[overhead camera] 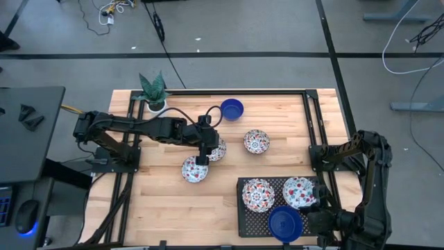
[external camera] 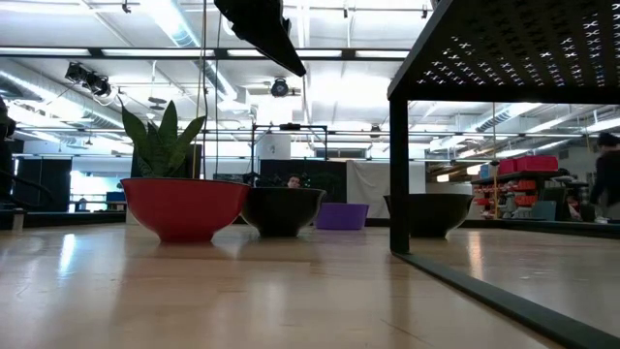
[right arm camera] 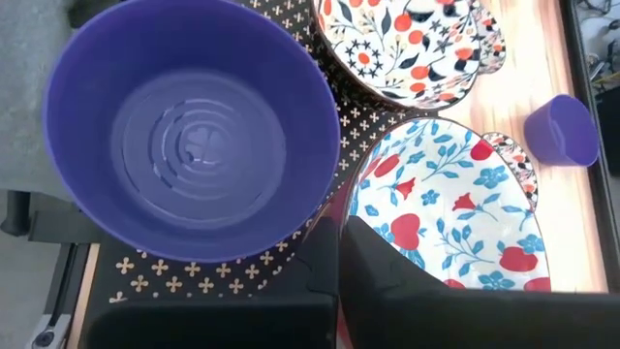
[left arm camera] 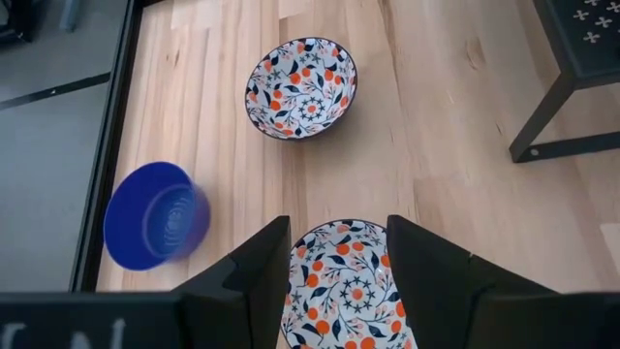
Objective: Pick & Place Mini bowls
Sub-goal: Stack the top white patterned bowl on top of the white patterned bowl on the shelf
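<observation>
My left gripper [overhead camera: 205, 151] [left arm camera: 337, 254] is open. It hangs well above the table over a floral mini bowl [left arm camera: 341, 291], which shows between its fingers, with a second floral bowl [overhead camera: 195, 169] close beside. Another floral bowl [overhead camera: 256, 142] [left arm camera: 301, 87] and a blue bowl [overhead camera: 232, 109] [left arm camera: 155, 215] stand on the wood farther off. On the black perforated rack [overhead camera: 244, 221] sit two floral bowls [overhead camera: 257, 194] [overhead camera: 300, 192] and a blue bowl [overhead camera: 285, 223] [right arm camera: 194, 126]. My right gripper [right arm camera: 339, 281] is shut, over the rack between the blue bowl and a floral bowl [right arm camera: 450, 213].
A small white pot with a green plant [overhead camera: 154, 94] stands at the table's far left. The rack stands on thin legs [external camera: 397, 165] [left arm camera: 557, 97] at the near right. Black frame rails [overhead camera: 313, 125] run along the table's sides. Bare wood [overhead camera: 173, 208] lies near left.
</observation>
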### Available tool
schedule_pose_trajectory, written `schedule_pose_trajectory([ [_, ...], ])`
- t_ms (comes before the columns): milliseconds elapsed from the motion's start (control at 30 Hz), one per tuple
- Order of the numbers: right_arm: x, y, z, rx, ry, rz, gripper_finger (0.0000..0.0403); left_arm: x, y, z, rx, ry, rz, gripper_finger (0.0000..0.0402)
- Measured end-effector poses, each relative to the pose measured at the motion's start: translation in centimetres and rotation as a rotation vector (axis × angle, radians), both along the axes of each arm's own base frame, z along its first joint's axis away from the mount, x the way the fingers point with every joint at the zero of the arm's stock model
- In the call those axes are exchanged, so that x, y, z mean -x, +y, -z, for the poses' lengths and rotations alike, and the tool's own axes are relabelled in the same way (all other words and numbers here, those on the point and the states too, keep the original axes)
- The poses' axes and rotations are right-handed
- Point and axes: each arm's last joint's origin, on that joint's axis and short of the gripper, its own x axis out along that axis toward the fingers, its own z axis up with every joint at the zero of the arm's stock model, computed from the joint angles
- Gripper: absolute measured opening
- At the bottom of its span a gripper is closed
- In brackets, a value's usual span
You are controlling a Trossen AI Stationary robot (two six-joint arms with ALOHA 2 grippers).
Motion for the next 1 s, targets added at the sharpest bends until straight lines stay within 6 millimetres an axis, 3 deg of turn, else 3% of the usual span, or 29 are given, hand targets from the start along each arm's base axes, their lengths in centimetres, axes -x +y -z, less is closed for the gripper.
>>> schedule_pose_trajectory([
  [700, 1.5, -1.5, -2.3, -0.077, -0.024, -0.037, 0.0000, 0.0, 0.0, 0.0, 0.000, 0.001, 0.000, 0.0177],
  [1000, 2.1, -2.3, -0.6, -0.051, -0.016, 0.010, 0.0000, 0.0, 0.0, 0.0, 0.000, 0.001, 0.000, 0.0177],
])
